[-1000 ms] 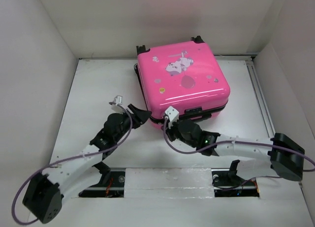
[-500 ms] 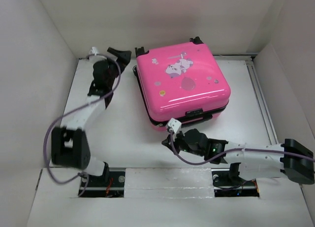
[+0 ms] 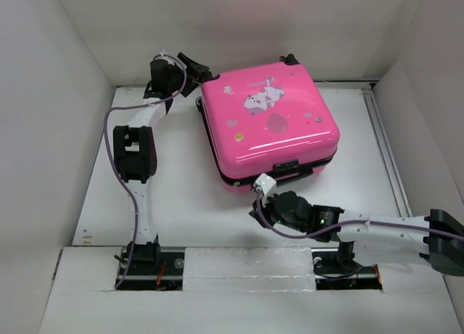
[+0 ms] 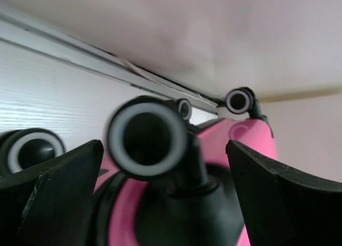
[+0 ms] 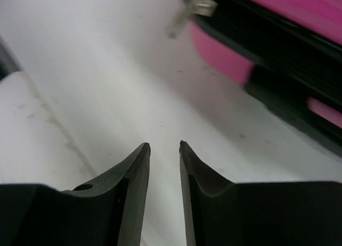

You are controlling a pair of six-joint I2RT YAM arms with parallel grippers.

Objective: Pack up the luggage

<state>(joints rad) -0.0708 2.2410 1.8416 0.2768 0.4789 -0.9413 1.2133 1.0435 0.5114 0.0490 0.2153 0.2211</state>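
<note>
Luggage point(image 3: 268, 120) lies closed on worktop point(image 3: 181, 196). Left fingers point(image 3: 196, 66) spread wide, wheel point(image 4: 147, 139) between them. Right fingers point(image 5: 143, 158) slightly parted, gripping nothing.

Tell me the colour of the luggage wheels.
The wheels are black with a white ring, clearest in the left wrist view.

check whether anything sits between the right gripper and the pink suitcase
Nothing visible does. The right gripper sits just short of the luggage, on its zipper side, its jaws slightly apart and empty. Only bare table lies between them.
</note>
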